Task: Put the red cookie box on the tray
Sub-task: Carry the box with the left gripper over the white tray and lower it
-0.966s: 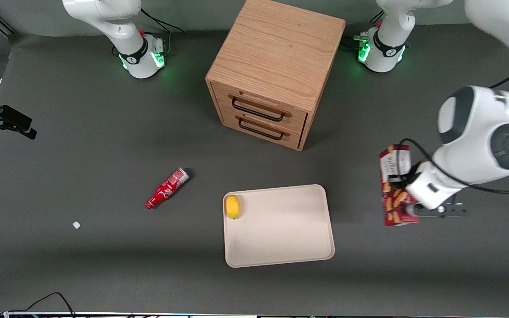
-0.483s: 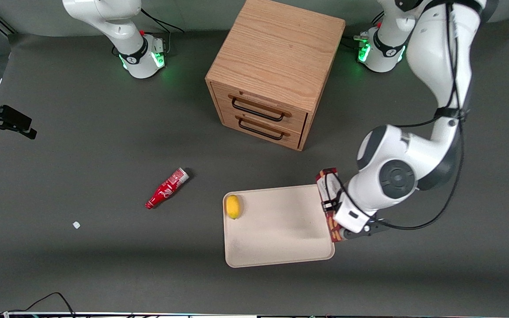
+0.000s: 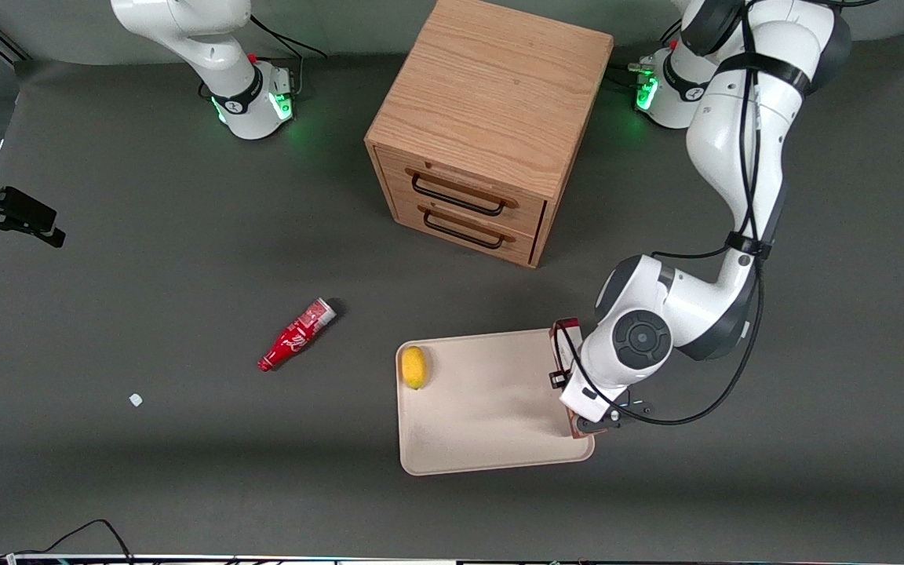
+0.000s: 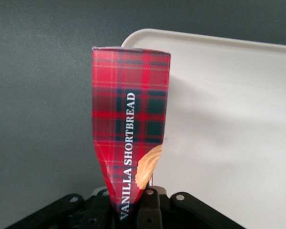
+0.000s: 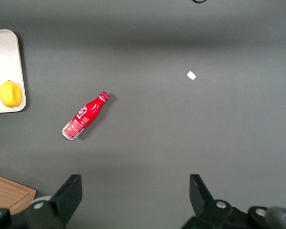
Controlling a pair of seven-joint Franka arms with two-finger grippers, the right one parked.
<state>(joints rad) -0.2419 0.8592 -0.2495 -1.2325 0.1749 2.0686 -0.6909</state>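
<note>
Over tray [image 3: 491,408] edge nearest working arm: gripper [image 3: 589,420] clamped on red cookie box [image 4: 131,124], long axis parallel to that edge.

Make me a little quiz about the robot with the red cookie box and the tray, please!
1. True or false: the red cookie box is held in the pincer.
2. What yellow thing lies on the tray?
A) a banana
B) a lemon
C) a cup
3. Fill in the blank: the pincer holds the box over the tray's edge toward the ______ arm's end of the table.

Key:
1. True. The pincer is shut on the box's middle.
2. B. The lemon lies near the tray's edge toward the parked arm's end.
3. working.
</note>
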